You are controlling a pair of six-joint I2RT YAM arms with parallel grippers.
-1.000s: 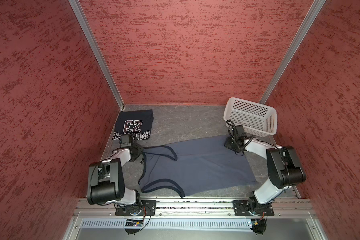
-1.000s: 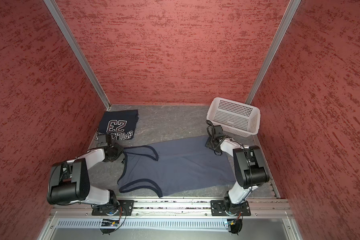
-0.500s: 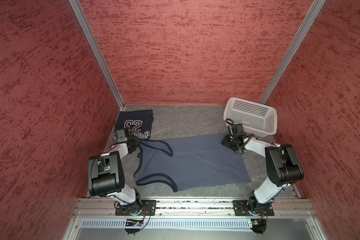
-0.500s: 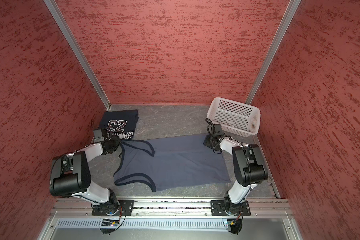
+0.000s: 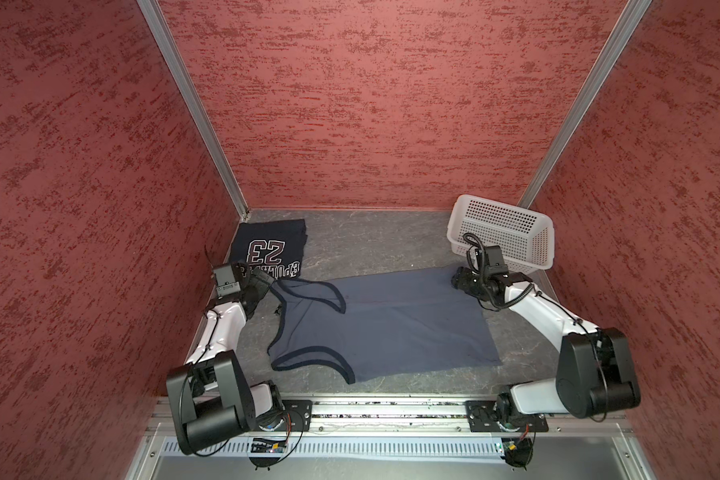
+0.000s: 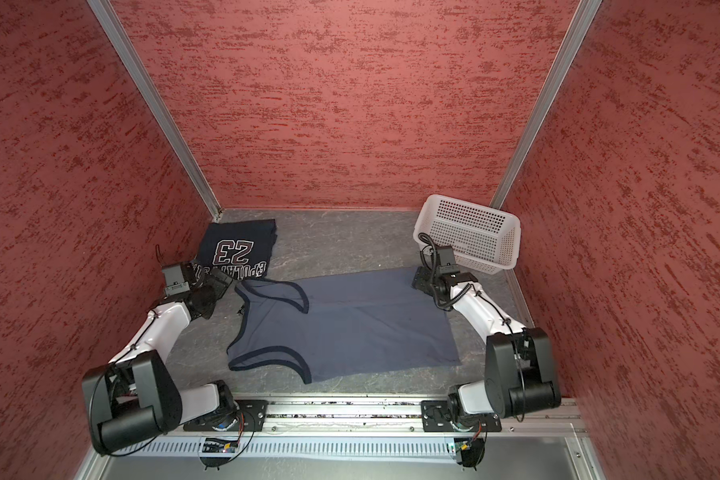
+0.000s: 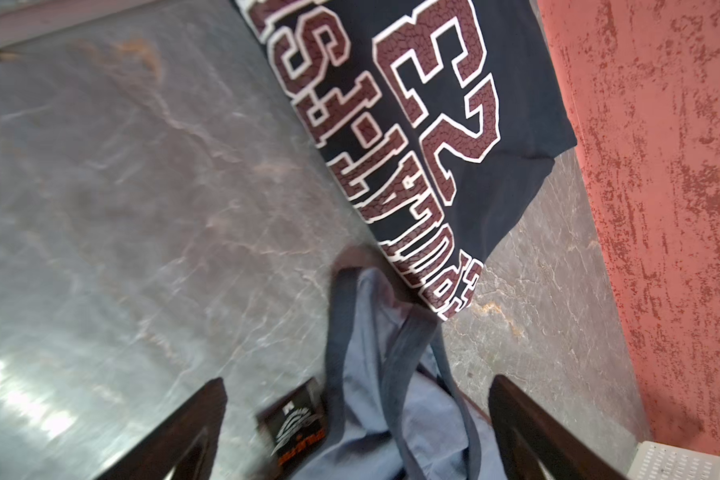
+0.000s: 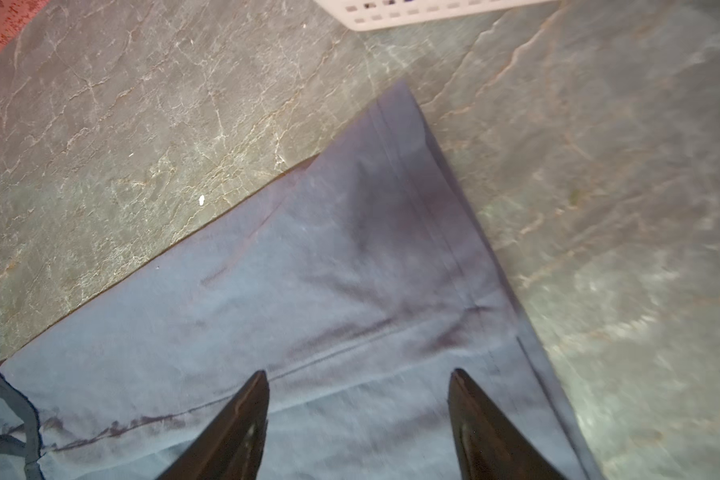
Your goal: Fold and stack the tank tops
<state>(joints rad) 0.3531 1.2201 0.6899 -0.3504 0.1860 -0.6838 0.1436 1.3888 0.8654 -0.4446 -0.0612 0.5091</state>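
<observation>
The dark navy tank top [image 5: 271, 245] lies folded at the far left corner of the table [image 5: 371, 237], the "23" facing up. Just beside it the left gripper [image 7: 358, 380] stands wide open; a strap of the blue-grey tank top [image 5: 391, 324] lies on the table below its empty fingers. This top is spread flat across the table's middle. Over its far right hem corner the right gripper [image 8: 358, 370] is also open, holding nothing. A white basket [image 5: 504, 232] stands in the far right corner.

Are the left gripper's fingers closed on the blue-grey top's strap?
No: the fingers of the left gripper stand wide apart, with a strap of the blue-grey tank top lying on the table below them.
</observation>
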